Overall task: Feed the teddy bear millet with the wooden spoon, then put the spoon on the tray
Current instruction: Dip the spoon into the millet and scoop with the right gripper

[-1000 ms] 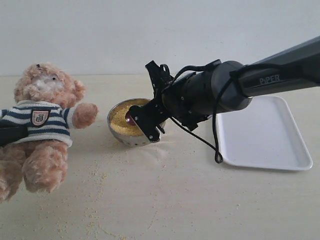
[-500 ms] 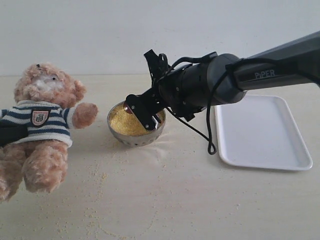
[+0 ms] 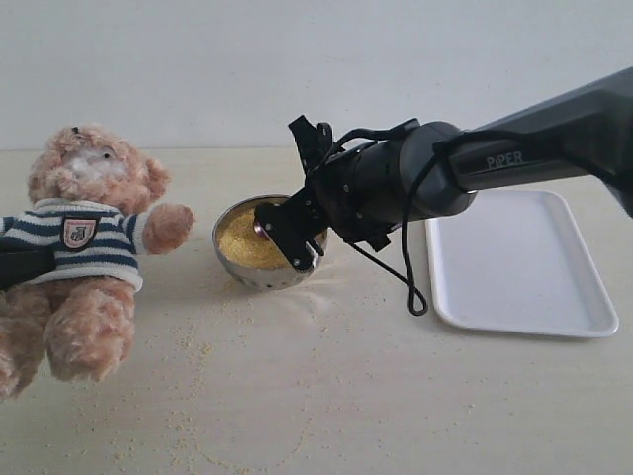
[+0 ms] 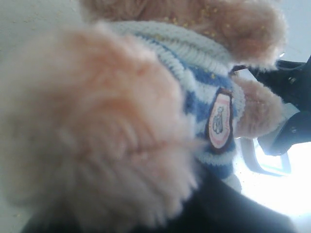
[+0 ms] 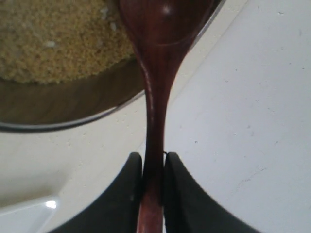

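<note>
- Wooden spoon: judged light, stiff, glossy-slick; right end effector clamps its slim handle, a sound hold point.
- Left end effector grips soft teddy bear.

Dark grey arm, white PiPER lettering, black cable, black hand

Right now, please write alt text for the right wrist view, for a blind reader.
The right gripper clamps the handle of a wooden spoon, whose head reaches over the rim of a metal bowl of millet.
</note>
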Robot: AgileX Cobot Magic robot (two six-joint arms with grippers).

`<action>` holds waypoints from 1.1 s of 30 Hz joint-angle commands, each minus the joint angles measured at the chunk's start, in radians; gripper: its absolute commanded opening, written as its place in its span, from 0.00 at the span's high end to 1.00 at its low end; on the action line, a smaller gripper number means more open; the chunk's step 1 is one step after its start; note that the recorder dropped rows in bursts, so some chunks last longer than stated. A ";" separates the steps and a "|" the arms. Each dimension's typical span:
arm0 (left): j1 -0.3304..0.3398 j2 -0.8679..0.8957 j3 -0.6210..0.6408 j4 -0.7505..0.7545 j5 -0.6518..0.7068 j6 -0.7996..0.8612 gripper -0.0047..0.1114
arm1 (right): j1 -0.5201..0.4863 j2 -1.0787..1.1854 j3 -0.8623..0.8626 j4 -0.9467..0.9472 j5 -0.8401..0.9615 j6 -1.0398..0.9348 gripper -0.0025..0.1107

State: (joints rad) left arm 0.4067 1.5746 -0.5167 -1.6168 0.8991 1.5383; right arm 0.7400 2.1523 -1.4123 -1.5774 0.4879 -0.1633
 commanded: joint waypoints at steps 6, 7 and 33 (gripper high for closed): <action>0.002 -0.002 -0.001 -0.017 0.017 0.004 0.92 | 0.011 0.002 -0.005 0.030 0.067 -0.014 0.98; 0.002 -0.002 -0.001 -0.017 0.017 0.004 0.92 | 0.017 0.002 -0.005 0.044 0.067 -0.028 0.98; 0.002 -0.002 -0.001 -0.017 0.017 0.004 0.92 | 0.048 -0.119 -0.005 0.545 0.057 -0.266 0.98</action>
State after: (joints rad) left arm 0.4067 1.5746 -0.5167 -1.6168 0.8991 1.5383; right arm 0.7878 2.0439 -1.4145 -1.0948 0.5428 -0.4009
